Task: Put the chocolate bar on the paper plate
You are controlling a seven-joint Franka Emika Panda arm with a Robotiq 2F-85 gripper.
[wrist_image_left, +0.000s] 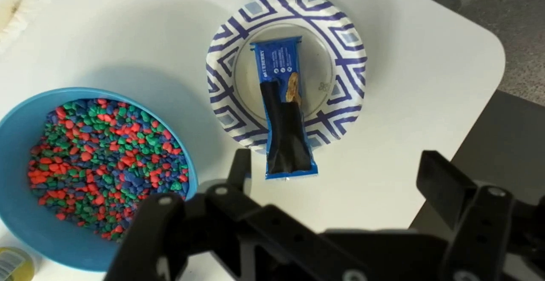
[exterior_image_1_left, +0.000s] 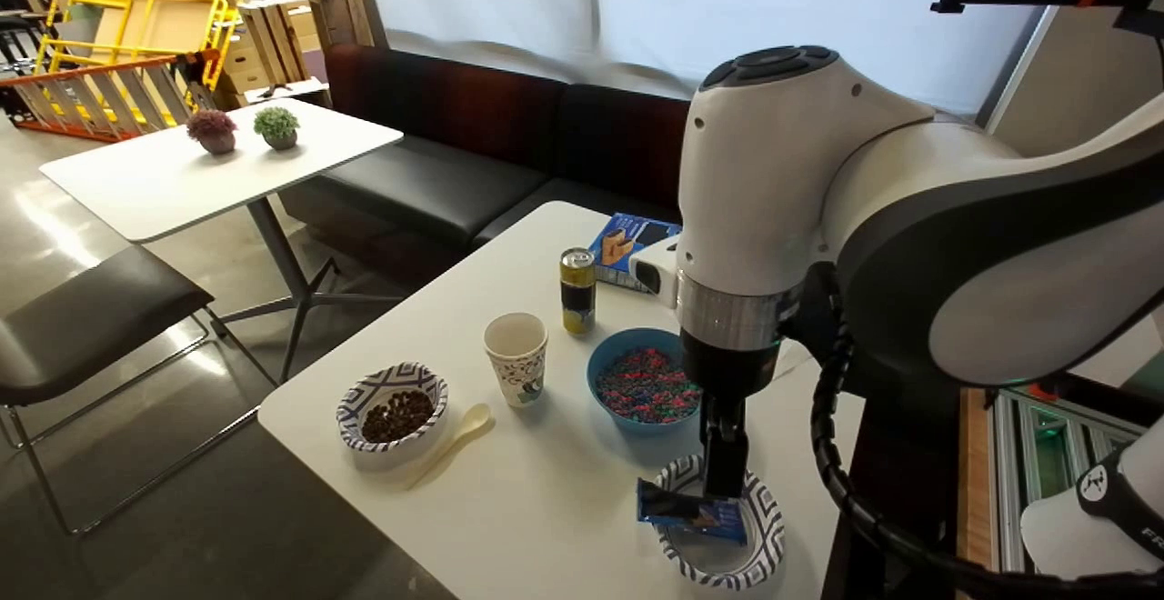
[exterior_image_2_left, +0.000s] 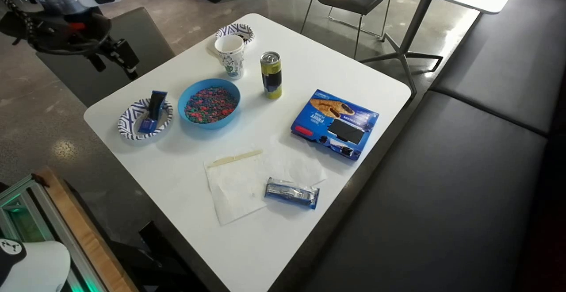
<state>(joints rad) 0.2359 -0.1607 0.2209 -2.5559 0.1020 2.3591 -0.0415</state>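
In an exterior view, the desk (exterior_image_2_left: 252,247) bears a blue bowl (exterior_image_2_left: 212,126) left of centre, a yellow can (exterior_image_2_left: 271,75) upper middle and a blue box (exterior_image_2_left: 334,124) right of centre. A silver-and-blue packet (exterior_image_2_left: 292,193) lies lower centre, beside or perhaps partly on a white sheet (exterior_image_2_left: 234,188).

Glossy wrapper (wrist_image_left: 286,113), paper plate (wrist_image_left: 318,61)

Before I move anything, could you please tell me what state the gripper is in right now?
Gripper: open, holding nothing; the bar lies apart from it, on the plate.
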